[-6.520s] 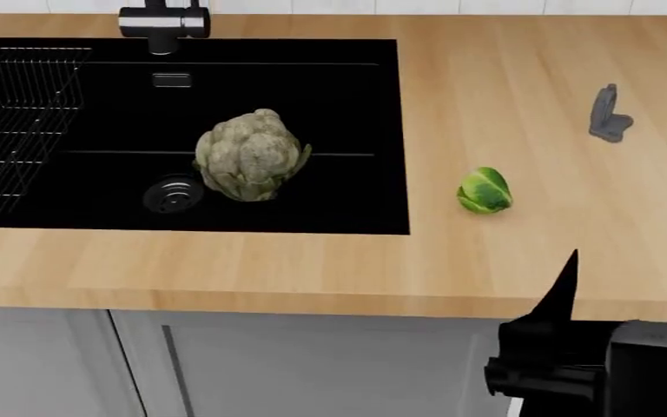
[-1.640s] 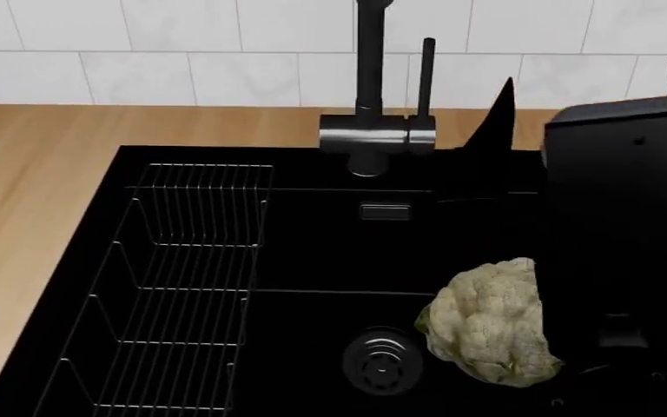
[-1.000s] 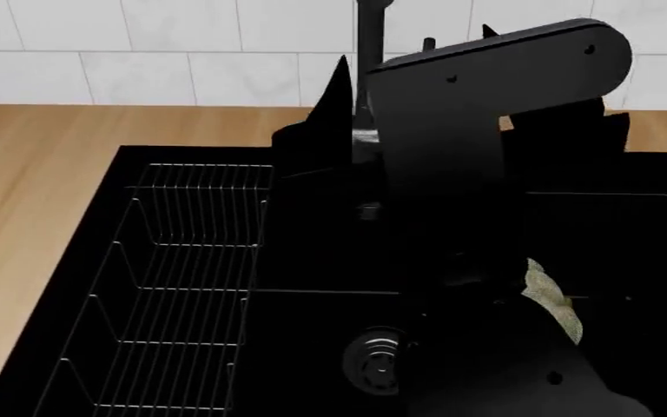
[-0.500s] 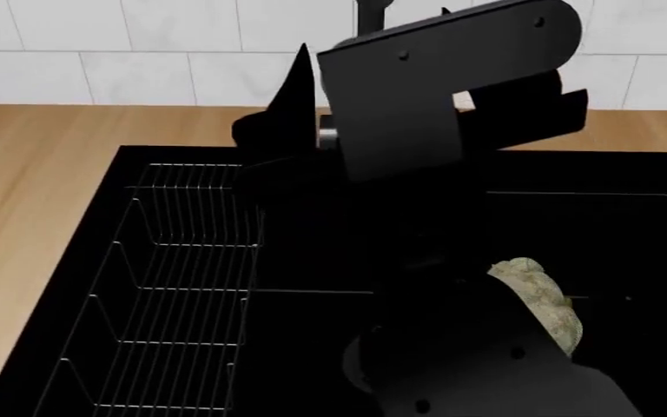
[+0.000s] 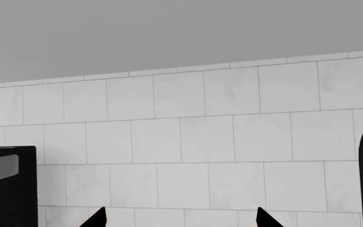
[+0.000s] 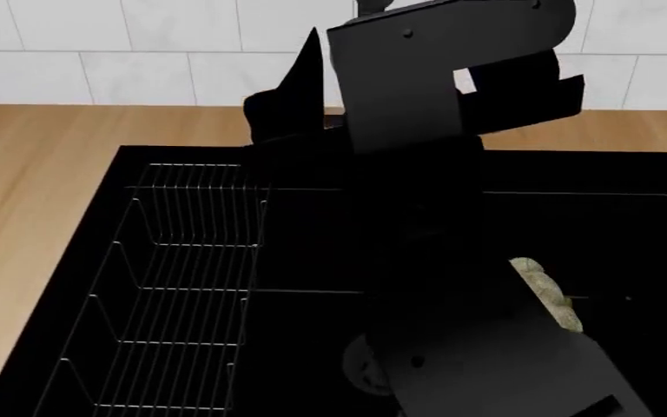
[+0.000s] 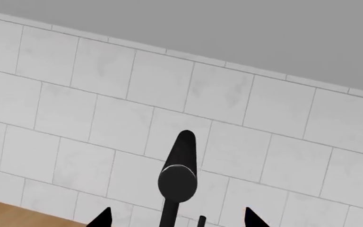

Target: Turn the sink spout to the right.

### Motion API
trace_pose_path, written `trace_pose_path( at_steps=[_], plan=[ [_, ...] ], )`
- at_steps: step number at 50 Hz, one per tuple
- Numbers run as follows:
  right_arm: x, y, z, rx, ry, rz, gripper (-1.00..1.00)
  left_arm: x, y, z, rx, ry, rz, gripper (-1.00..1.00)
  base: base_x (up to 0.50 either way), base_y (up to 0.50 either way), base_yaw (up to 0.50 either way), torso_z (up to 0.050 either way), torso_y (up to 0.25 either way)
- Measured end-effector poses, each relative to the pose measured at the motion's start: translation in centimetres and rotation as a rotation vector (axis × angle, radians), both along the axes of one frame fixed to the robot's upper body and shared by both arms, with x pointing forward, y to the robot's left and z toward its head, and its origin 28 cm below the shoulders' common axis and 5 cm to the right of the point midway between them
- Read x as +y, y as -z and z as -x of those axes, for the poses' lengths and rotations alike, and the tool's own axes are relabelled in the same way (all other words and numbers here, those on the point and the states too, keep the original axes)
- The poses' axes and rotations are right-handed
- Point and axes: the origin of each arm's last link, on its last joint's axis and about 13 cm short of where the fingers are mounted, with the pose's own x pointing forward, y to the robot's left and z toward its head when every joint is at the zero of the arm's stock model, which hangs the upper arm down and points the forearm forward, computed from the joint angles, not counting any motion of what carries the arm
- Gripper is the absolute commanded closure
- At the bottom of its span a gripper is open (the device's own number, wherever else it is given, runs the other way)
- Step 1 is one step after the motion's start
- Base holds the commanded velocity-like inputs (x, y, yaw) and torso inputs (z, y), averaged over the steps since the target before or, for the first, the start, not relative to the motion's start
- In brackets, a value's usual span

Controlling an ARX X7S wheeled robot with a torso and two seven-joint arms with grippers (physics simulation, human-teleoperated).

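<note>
right gripper (image 7: pixel 176 218) open, fingers wide, empty. spout (image 7: pixel 177 179) dead ahead between fingertips, at back edge of sink (image 6: pixel 171 156), thick end pointing at camera. right arm way nearer; left gripper (image 5: pixel 178 220) open, off to side.

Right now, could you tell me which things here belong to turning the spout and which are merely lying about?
For the job: sink spout, sink, right gripper.
Just lying about: wire dish rack, cauliflower.
</note>
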Motion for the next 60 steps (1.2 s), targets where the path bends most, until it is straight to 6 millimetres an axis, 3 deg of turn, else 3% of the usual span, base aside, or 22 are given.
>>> trace_pose_path(
  at_steps=[32,60],
  plan=[
    [0.7,-0.2,-4.3,-0.02,0.007,-0.041,-1.0,0.1,-0.1,0.2,-0.01,-0.01,0.013,-1.0,0.0,0.0,0.0,0.0,0.0],
    [-0.1,-0.1,-5.3,-0.03,0.058,-0.054,-1.0,0.1,-0.1,0.2,-0.01,-0.012,0.023,-1.0,0.0,0.0,0.0,0.0,0.0]
  ],
)
